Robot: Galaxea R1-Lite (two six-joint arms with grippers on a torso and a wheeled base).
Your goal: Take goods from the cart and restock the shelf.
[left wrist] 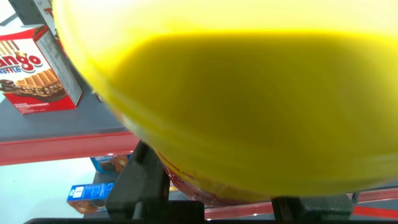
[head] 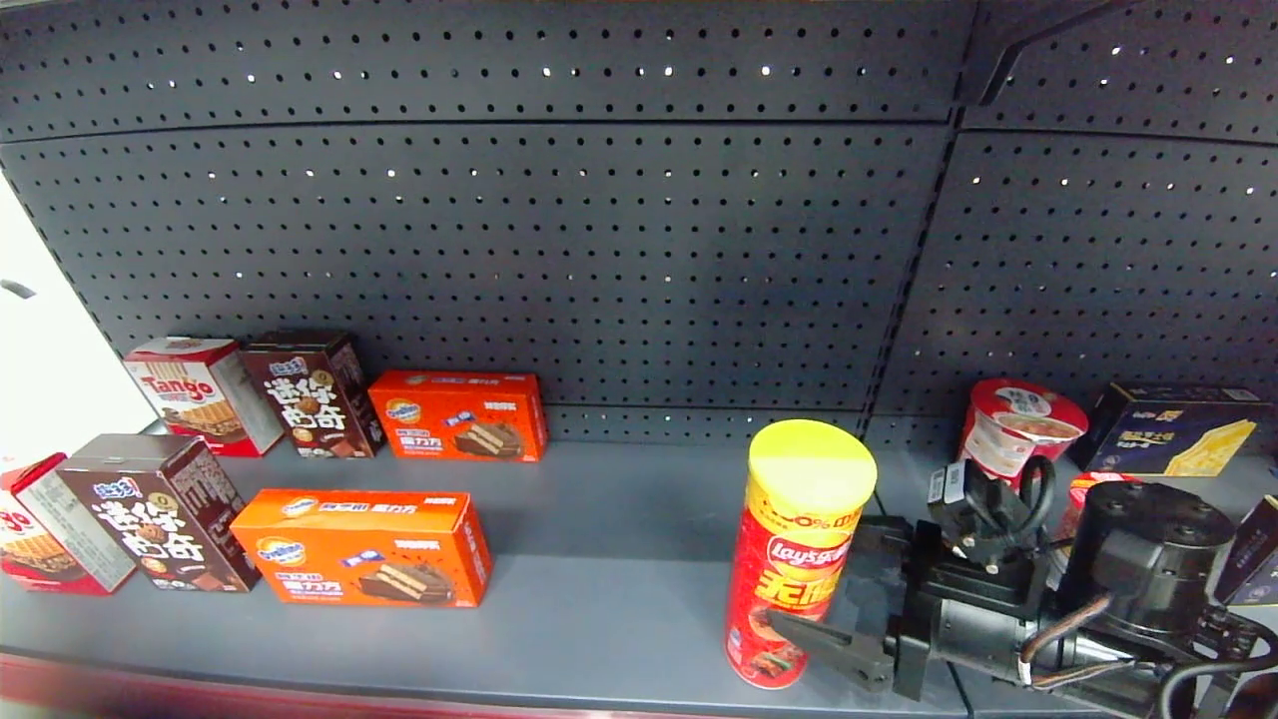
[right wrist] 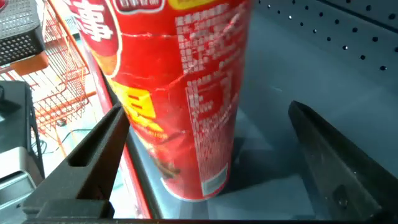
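Observation:
A red chips can (head: 799, 539) with a yellow lid stands upright near the front edge of the grey shelf board (head: 619, 589). My right gripper (head: 824, 589) is open around its lower half, one finger in front and one behind. In the right wrist view, gaps show between the can (right wrist: 186, 93) and both fingers (right wrist: 93, 155), and the right gripper (right wrist: 211, 165) straddles it. In the left wrist view, a second can's yellow lid (left wrist: 249, 93) looms close. My left gripper (left wrist: 217, 202) is shut on that can's red body, below the red shelf edge (left wrist: 56, 146).
Wafer boxes stand at the shelf's left: red (head: 205, 394), brown (head: 315, 394) (head: 160, 509) and orange (head: 459, 414) (head: 364, 547). A cup noodle (head: 1018, 424) and a dark box (head: 1173, 429) sit at back right. An orange wire cart (right wrist: 62, 81) stands beyond the shelf edge.

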